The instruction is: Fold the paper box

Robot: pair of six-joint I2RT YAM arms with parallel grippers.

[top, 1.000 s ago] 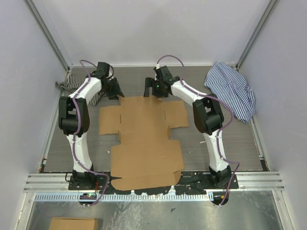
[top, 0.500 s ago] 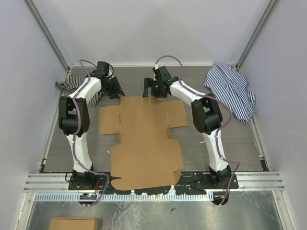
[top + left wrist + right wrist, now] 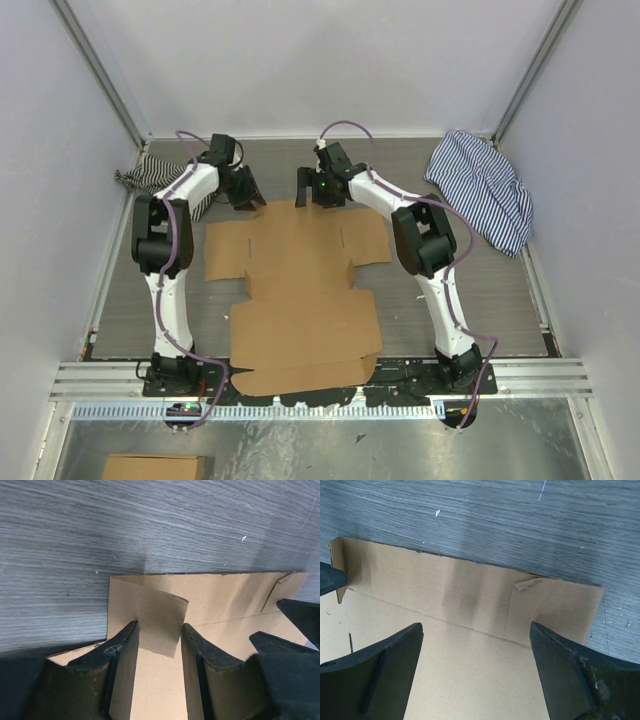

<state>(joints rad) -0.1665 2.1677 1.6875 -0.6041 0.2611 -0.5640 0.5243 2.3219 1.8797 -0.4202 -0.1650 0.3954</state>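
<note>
Paper box (image 3: 300, 290) lies flat and unfolded on the grey counter (image 3: 500, 290), centred, its near edge at the near edge between the two arm bases, side flaps spread left and right past the middle

Both arms reach to the sheet's far edge

Left gripper (image 3: 159, 627) at the far-left corner of the sheet: jaws narrowly parted, a curled-up flap corner standing between them; contact with the fingers (image 3: 122, 650) cannot be told

Right gripper (image 3: 475, 630) over the far edge, jaws spread wide, holding nothing, cardboard flat beneath

Striped cloth (image 3: 150, 175) bunched at the far-left corner; larger striped cloth (image 3: 480, 190) at the far-right corner
</note>
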